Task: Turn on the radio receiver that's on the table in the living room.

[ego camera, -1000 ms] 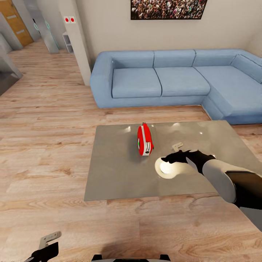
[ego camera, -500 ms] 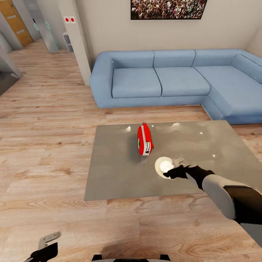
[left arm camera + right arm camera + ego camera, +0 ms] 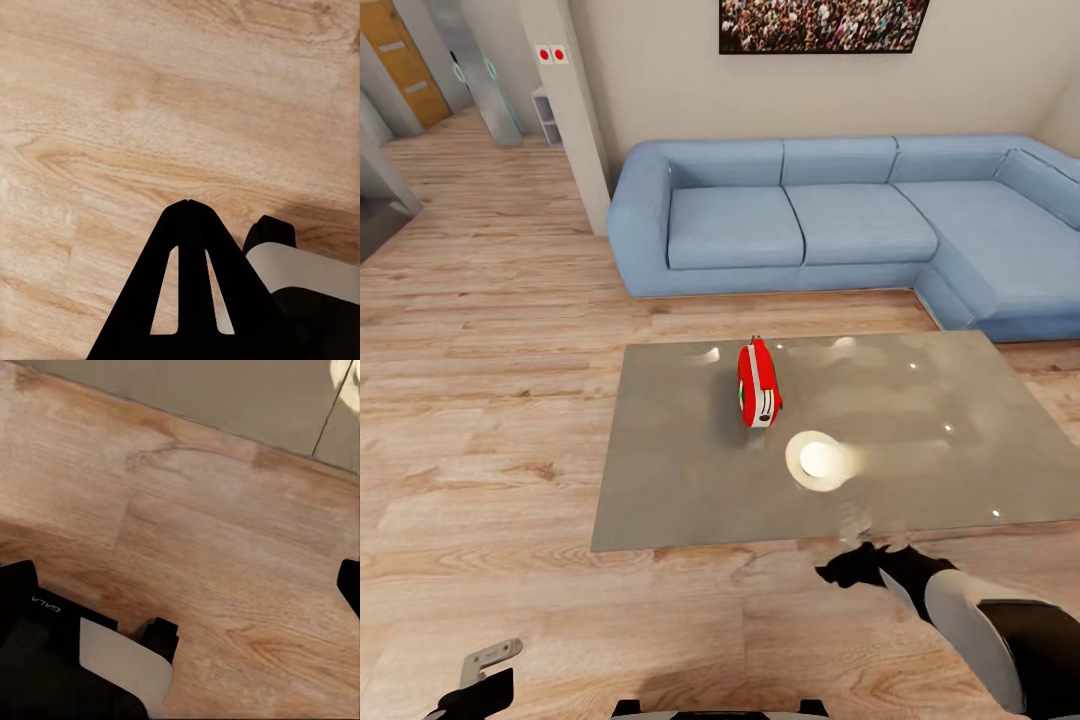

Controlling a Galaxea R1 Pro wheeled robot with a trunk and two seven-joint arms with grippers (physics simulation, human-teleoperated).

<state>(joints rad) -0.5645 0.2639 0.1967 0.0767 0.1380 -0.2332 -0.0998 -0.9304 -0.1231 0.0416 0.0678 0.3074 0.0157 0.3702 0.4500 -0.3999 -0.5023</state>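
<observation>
The radio receiver (image 3: pixel 758 385), a small red box with a white edge band, stands on edge on the grey glossy table (image 3: pixel 690 480), left of the table's middle. My right gripper (image 3: pixel 848 574) hovers over the wood floor just in front of the table's near edge, well short of the radio. In the right wrist view no fingers meet in the middle and one fingertip (image 3: pixel 350 585) shows at the picture's edge, so it is open and empty. My left gripper (image 3: pixel 492 660) hangs low by the base, its fingers (image 3: pixel 187 204) closed tip to tip over bare floor.
A blue sectional sofa (image 3: pixel 810 220) runs behind the table and wraps around on the right. A round bright lamp reflection (image 3: pixel 820 460) lies on the tabletop. Wood floor (image 3: pixel 480 400) stretches left toward a pillar (image 3: pixel 565 110) and hallway. My base (image 3: pixel 45 660) sits close below the right arm.
My right arm has drawn back from above the tabletop near the lamp reflection to over the floor in front of the table. The radio and left arm have stayed put.
</observation>
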